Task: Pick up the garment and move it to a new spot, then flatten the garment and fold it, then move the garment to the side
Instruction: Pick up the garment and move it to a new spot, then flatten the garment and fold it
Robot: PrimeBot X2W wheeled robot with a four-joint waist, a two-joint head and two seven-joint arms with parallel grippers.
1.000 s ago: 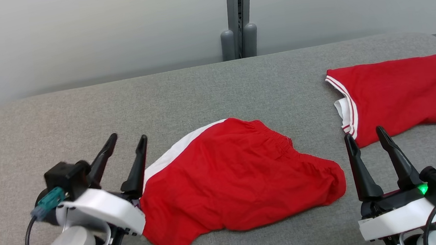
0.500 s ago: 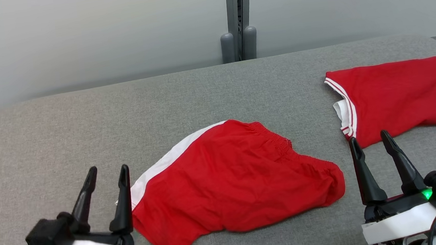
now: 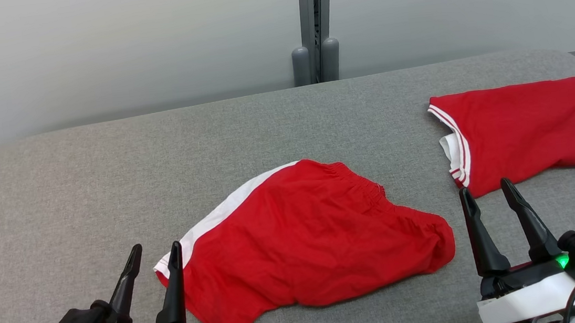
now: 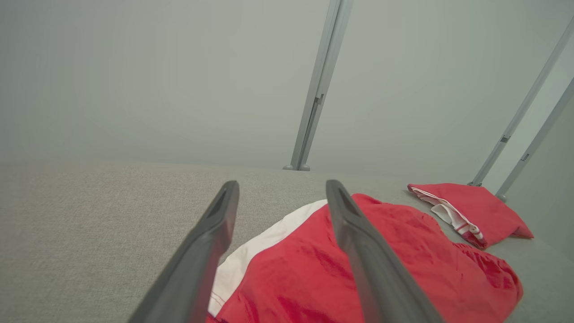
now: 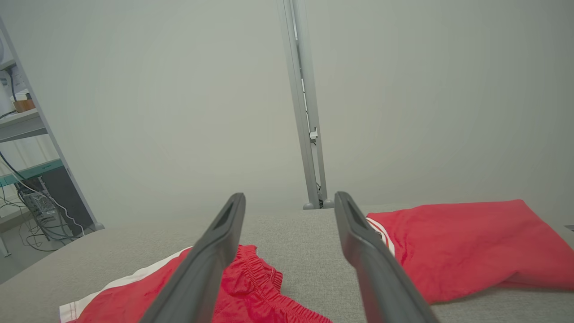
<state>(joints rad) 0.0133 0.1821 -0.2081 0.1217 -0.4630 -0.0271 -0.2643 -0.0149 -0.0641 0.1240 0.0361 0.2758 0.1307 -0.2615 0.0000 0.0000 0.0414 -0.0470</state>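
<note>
The red shorts (image 3: 305, 233) lie loosely crumpled just forward of the middle of the grey padded table (image 3: 83, 176). Their gathered waistband (image 3: 358, 178) is at the far right, a white side stripe (image 3: 228, 204) runs along the far left edge, and one leg corner points back at us. We take these, not the folded red garment (image 3: 521, 128) near the table's right end, to be the piece to lift. Our left gripper (image 3: 156, 247) is empty with its fingers spread, its tips just beside the striped left corner. Our right gripper (image 3: 484, 187) is also spread and empty, between the shorts' right end and the folded garment's near corner. We see three risks. If a finger pinches only the top layer, the shorts will hang in a bunch that is hard to flatten. If the right gripper drifts outward, it could snag the folded piece and undo it. If the two sides rise unevenly, the fabric may drag across the cloth-covered table and twist. The head view gives the shorts' whole outline and the bare gap between the two red pieces. The left wrist view adds the stripe lying between the fingers and the stitched hem at the corner, but we cannot tell the height above the cloth. The right wrist view shows the waistband's puckers close up and a shelf (image 5: 22, 125) with cables off to one side.
</note>
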